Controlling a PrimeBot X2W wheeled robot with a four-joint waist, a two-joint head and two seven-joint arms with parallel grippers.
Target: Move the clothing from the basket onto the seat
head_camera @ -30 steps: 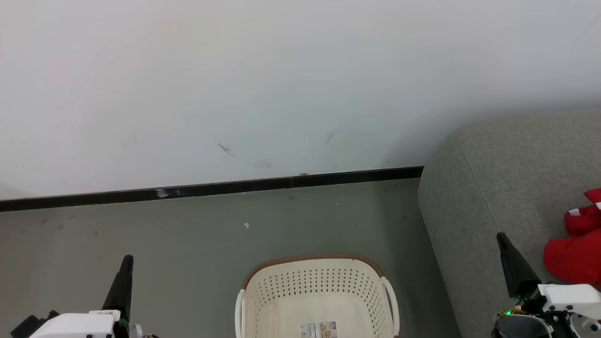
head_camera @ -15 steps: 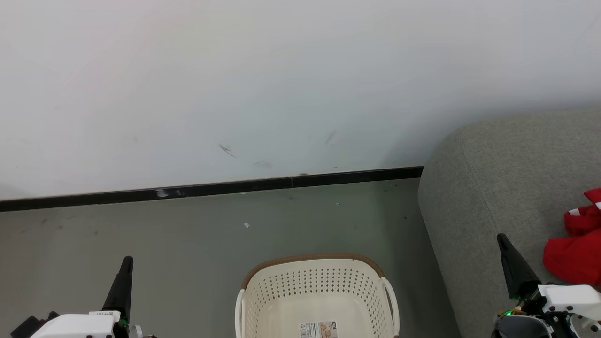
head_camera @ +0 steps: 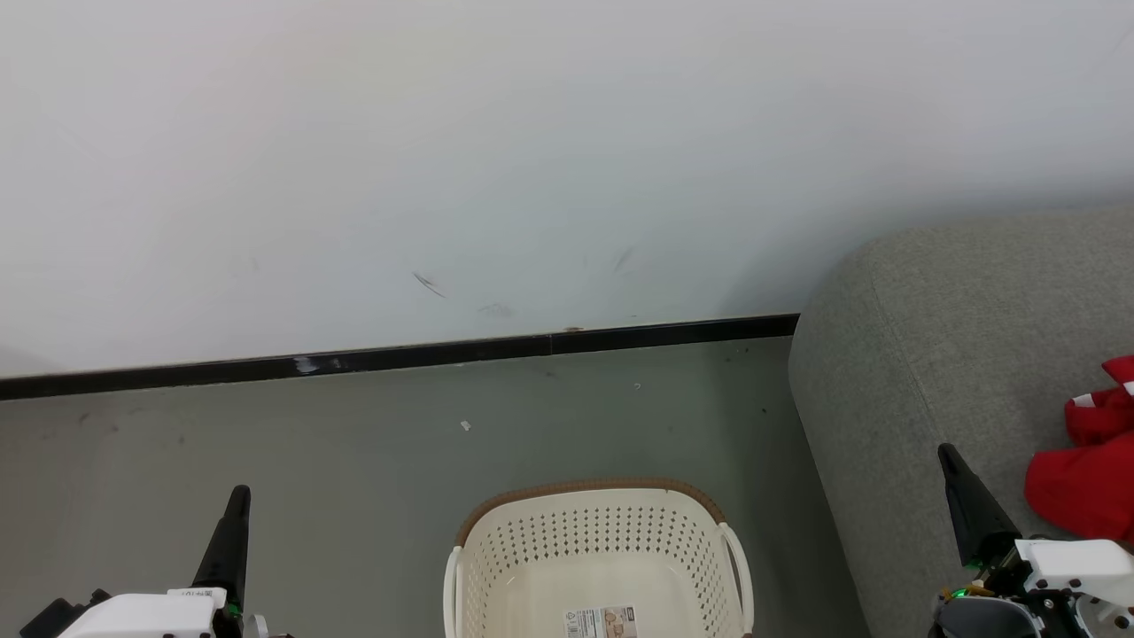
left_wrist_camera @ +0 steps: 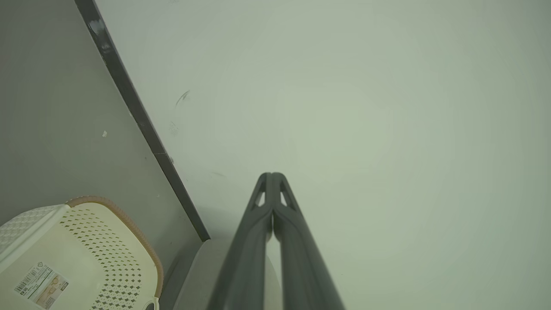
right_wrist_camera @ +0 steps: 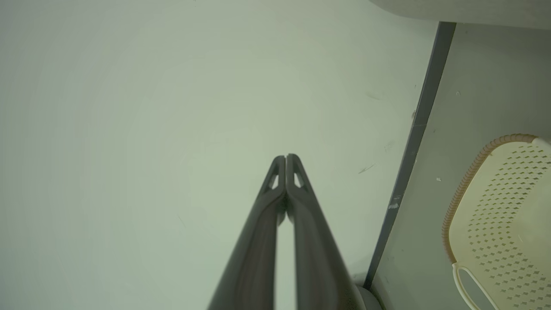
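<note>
Clothing: the clothing is lying on the seat, well in from the seat's left edge, and the frame's right border is cutting part of it off.
Basket: the basket is standing on the floor, just off the seat's left edge. Its visible inside is showing nothing but a label (the near part is running out of frame, so it cannot be checked).
Right claw: the right gripper is hanging over the seat near its left edge, with fingers pressed together and nothing between them.
Left claw: the left gripper is hanging over the floor on the basket's far side, also closed and gripping nothing.
Key relation: the clothing is lying just to the right of the right gripper and slightly ahead of it. That arm is much the nearer, with basket and floor separating the left one from the seat.
Long axis: the red heap is appearing to run from the seat's front toward its back. A larger lump is sitting nearer the robot and a white-striped fold beyond it. With part of it hidden, its facing cannot be told.
Judgement: the task is looking barely begun, and any further reach is likely falling to the right arm.
</note>
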